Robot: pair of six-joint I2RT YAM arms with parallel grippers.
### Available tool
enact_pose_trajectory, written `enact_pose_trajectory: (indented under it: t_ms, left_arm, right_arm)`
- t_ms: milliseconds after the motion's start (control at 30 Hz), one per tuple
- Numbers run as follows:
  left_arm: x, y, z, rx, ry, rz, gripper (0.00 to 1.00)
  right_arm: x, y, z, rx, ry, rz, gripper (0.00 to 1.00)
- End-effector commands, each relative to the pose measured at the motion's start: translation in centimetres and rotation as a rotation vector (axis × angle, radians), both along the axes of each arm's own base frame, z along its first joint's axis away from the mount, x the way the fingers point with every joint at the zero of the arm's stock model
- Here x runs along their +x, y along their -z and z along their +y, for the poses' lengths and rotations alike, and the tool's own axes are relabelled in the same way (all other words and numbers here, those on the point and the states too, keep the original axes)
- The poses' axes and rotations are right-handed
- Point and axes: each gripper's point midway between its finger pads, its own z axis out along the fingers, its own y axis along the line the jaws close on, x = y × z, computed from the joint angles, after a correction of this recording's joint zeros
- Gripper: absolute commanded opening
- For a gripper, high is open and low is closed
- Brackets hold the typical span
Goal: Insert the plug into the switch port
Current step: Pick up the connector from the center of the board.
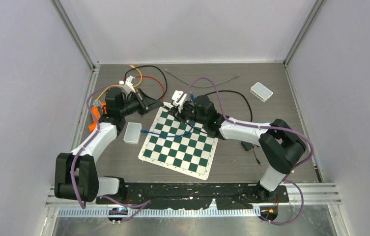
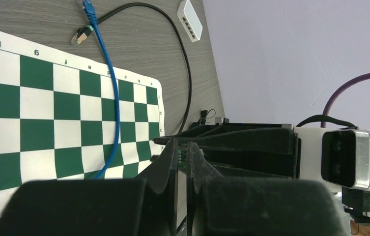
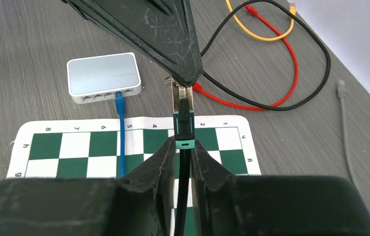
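I pinch the plug [image 3: 184,123] by its tip in my left pincer [image 3: 183,82] while my right pincer [image 3: 184,149] is about to close on its boot, probably a regrip so the tip can face the switch [image 3: 104,76], which sits beyond the chess mat [image 3: 65,147] with 1 port taken.

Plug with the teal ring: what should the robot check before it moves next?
1. Right gripper shut on the plug: not ok, it is still part open around it.
2. Left gripper pinching the plug's tip: ok.
3. Plug aimed at the switch ports: not ok, it points past the switch's side.
4. A free port on the switch: ok, the blue cable sits at one port and the others look empty.
5. Blue cable pushed fully in: cannot tell.
6. Plug's clip facing the right way: cannot tell.
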Motion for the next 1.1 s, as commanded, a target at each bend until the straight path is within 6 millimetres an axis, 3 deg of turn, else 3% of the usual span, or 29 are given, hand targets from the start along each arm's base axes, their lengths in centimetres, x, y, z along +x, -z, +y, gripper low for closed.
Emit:
enact_pose_trajectory:
  t_ms: [0, 67, 267, 467, 667, 800, 867, 933, 1067]
  left_arm:
    - [-0.5, -1.1, -0.1, 0.007, 0.017, -0.044, 0.00]
    - [-0.5, -1.1, -0.1, 0.009, 0.018, -0.042, 0.00]
    - [-0.5, -1.2, 0.2, 0.035, 0.015, -0.045, 0.00]
    - [-0.5, -0.5, 0.5, 0.070, 0.015, -0.024, 0.00]
    - [-0.6, -0.4, 0.6, 0.071, 0.014, -0.021, 0.00]
    - [-0.6, -0.4, 0.6, 0.073, 0.016, -0.019, 0.00]
    - [-0.7, -0.3, 0.6, 0.075, 0.018, -0.017, 0.00]
    - [-0.7, -0.3, 0.6, 0.079, 0.018, -0.014, 0.00]
    - [-0.8, 0.1, 0.6, 0.084, 0.027, -0.001, 0.00]
  right_arm:
    - [0.2, -4.5, 1.1, 0.102, -0.015, -0.127, 0.27]
    - [0.0, -4.5, 1.1, 0.099, -0.022, -0.132, 0.31]
    - [-0.2, -4.9, 1.0, 0.105, -0.020, -0.152, 0.28]
    - [-0.3, -5.1, 1.1, 0.104, -0.027, -0.164, 0.34]
    - [-0.5, -5.1, 1.2, 0.103, -0.041, -0.176, 0.22]
    - [-0.4, -5.5, 1.2, 0.108, -0.034, -0.180, 0.33]
    - [-0.4, -5.6, 1.2, 0.107, -0.034, -0.185, 0.35]
    - [-0.4, -5.8, 1.2, 0.105, -0.036, -0.190, 0.32]
    - [-0.6, -5.5, 1.4, 0.093, -0.057, -0.192, 0.11]
